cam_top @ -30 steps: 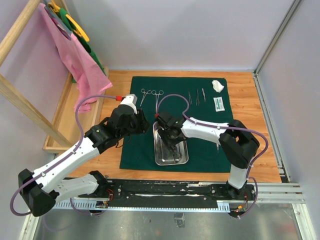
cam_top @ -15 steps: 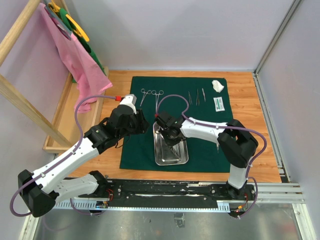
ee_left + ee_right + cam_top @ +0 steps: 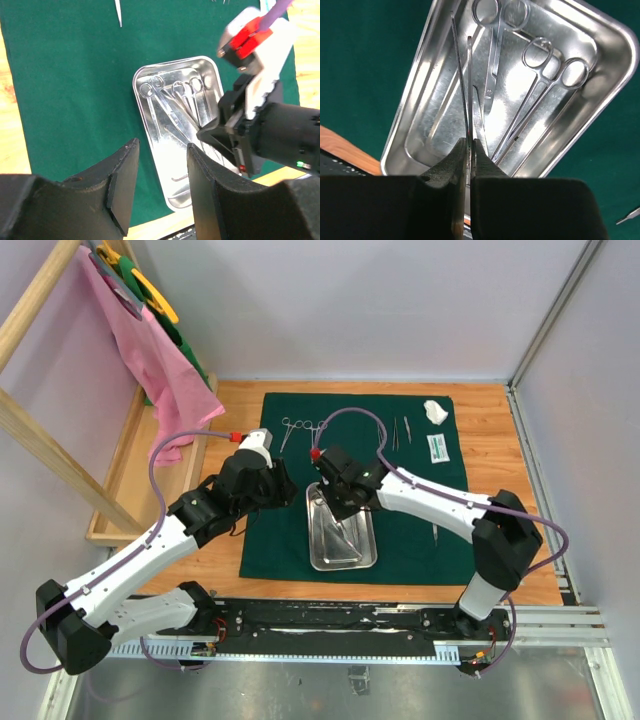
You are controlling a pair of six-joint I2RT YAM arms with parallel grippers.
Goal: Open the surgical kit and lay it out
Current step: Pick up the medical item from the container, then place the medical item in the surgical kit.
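The dark green cloth (image 3: pixel 270 530) lies spread on the wooden table, with the steel tray (image 3: pixel 368 560) on its near half. My right gripper (image 3: pixel 340 508) hovers over the tray, shut on thin steel tweezers (image 3: pixel 462 80) that stick out from its jaws (image 3: pixel 471 142). Ring-handled forceps (image 3: pixel 545 95) and scissors (image 3: pixel 492 55) lie in the tray (image 3: pixel 615 40). My left gripper (image 3: pixel 161 147) is open and empty above the cloth, left of the tray (image 3: pixel 175 62). Along the cloth's far edge lie two forceps (image 3: pixel 302 428), tweezers (image 3: pixel 400 432), a gauze wad (image 3: pixel 435 410) and a white packet (image 3: pixel 437 447).
A wooden rack (image 3: pixel 115 510) stands at the left with pink cloth (image 3: pixel 150 360) hanging over it. A metal frame rail (image 3: pixel 540 490) runs along the table's right side. A thin steel tool (image 3: pixel 435 531) lies on the cloth right of the tray.
My right gripper has shut on the tweezers in the tray and risen a little, and its elbow has swung out to the right. The left arm has not moved.
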